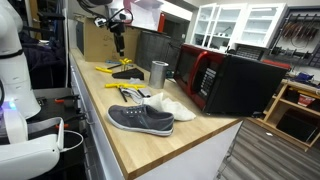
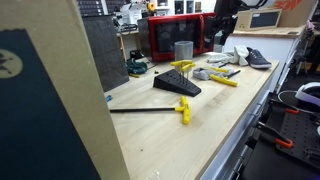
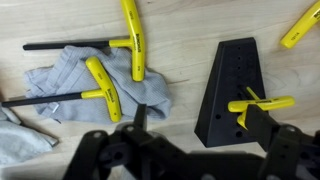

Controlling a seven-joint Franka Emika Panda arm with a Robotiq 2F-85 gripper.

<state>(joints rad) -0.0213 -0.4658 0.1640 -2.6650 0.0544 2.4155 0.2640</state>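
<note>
My gripper (image 3: 201, 132) hangs open above the wooden bench, with nothing between its fingers (image 3: 140, 118). Right below it stands a black wedge-shaped tool stand (image 3: 228, 88) with two yellow T-handle hex keys (image 3: 262, 103) stuck in its sloping top. To the left lies a crumpled grey cloth (image 3: 92, 72) with two more yellow T-handle keys (image 3: 133, 40) (image 3: 103, 88) on it. In both exterior views the gripper (image 1: 118, 42) (image 2: 220, 38) is well above the stand (image 1: 128, 75) (image 2: 178, 86).
A metal cup (image 1: 159, 73) (image 2: 183, 50), a red microwave (image 1: 205, 75), a grey shoe (image 1: 140, 118) and a white cloth (image 1: 172, 106) share the bench. Another yellow key (image 2: 184, 110) with a long black shaft lies apart. A cardboard box (image 2: 70, 110) blocks part of an exterior view.
</note>
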